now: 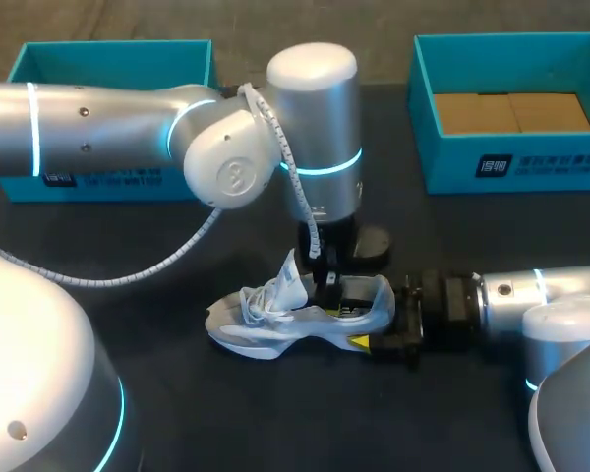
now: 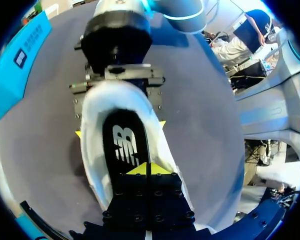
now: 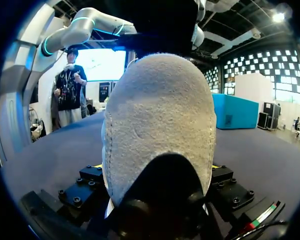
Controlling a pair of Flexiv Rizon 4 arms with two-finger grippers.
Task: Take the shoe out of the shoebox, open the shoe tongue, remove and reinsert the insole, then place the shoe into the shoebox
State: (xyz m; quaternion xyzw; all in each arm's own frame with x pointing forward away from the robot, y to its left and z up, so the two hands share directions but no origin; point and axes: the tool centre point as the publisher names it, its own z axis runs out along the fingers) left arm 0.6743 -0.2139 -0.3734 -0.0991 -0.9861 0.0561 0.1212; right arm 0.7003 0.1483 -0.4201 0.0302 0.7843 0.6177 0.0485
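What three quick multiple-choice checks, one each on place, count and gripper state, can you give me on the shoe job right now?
1. Where is the shoe?
A. inside a box
B. lifted in the air
C. on the table

2. How many teal boxes stand on the table?
A. one
B. two
C. three

3. The right gripper is:
A. shut on the shoe's heel
B. open, clear of the shoe
C. shut on a lace

Answers:
1 C: the shoe lies on the dark tabletop, in front of both boxes.
2 B: the left teal box is at the back left and the right teal box at the back right.
3 A: its yellow tips press the heel from both sides.
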